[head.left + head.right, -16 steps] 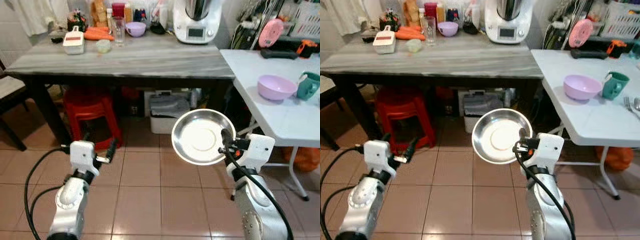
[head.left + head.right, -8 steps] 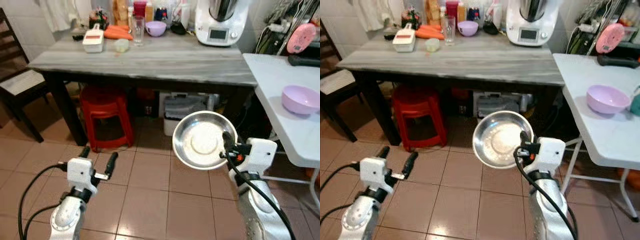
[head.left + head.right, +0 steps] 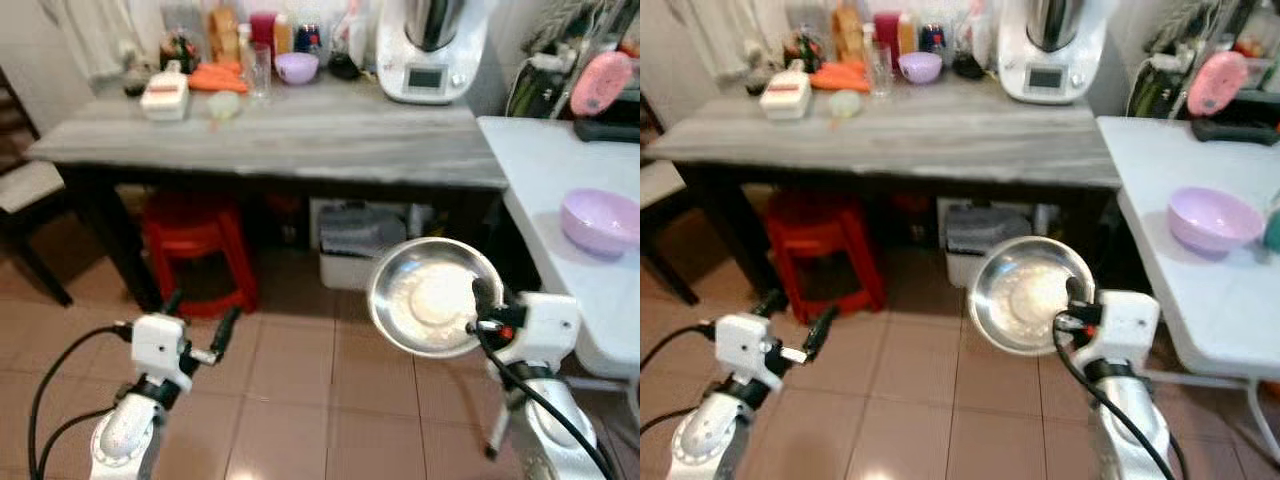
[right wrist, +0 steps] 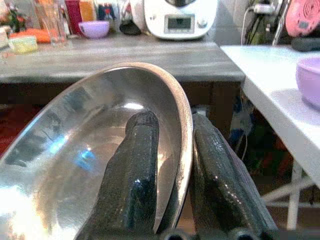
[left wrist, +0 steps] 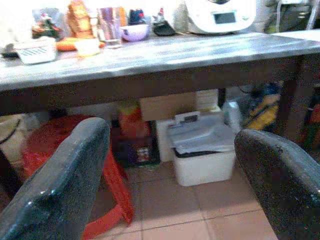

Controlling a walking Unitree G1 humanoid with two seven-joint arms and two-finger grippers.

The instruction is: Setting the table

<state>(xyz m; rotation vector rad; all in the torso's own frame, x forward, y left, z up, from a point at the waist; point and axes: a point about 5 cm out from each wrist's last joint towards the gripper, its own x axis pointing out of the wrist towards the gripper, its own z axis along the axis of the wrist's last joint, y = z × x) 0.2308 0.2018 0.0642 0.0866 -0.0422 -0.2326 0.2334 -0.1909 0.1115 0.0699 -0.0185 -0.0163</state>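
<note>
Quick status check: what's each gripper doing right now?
Left gripper: open, holding nothing, at about table height.
Right gripper: closed on the rim of the steel plate, held up facing the camera.

Right gripper (image 3: 482, 305) fingers clamped, left gripper (image 3: 197, 322) fingers spread.

Even indoor light fills the room, both head views softly smeared by motion blur (edges of the grey wooden table (image 3: 300, 140) look fuzzy), while a white glare spot burns inside the shiny round steel plate (image 3: 433, 297) and shadow pools beneath the table.
</note>
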